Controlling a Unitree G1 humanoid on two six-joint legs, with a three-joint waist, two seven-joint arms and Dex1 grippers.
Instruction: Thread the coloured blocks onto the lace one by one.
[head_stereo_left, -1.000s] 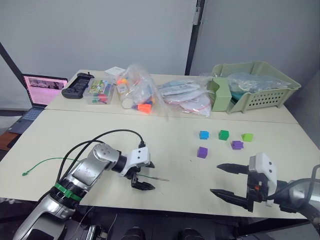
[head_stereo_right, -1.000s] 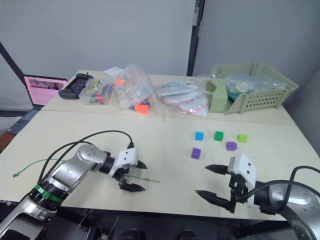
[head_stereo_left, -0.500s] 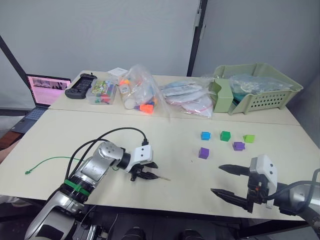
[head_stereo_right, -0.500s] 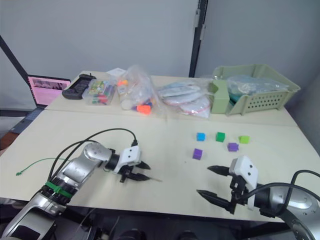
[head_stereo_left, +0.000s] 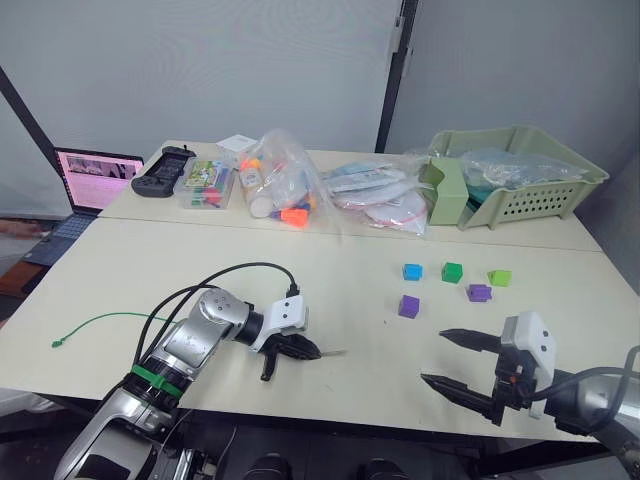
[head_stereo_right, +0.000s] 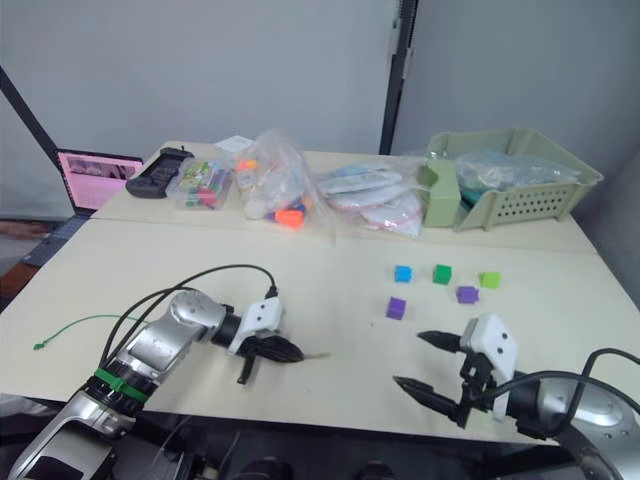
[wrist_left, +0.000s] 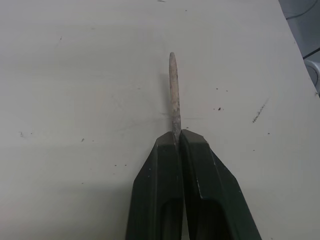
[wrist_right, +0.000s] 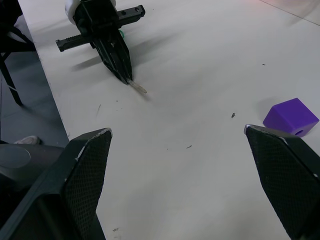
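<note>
Pale cream, the surface fills the middle of the frame beneath a grey wall. Along its far edge, in the upper part of the frame, a black case, a clear box of coloured bits, bags of toys in clear plastic, flat plastic packets and a green basket are lined up, well apart from the working area. A laptop with a pink screen is seen at the upper left.

At lower centre-left, the left claw is closed on the lace, whose stiff tan tip pokes out past the fingertips just above the surface; the green string trails to the left edge of the frame. A thick black cable arches over that arm.

The blocks lie right of centre: a blue one, a dark green one, a lime one, and two purple ones. Bare surface lies between them and the tip.

At lower right, the right claw is spread wide and holds nothing, with the nearer purple block just beyond it.
</note>
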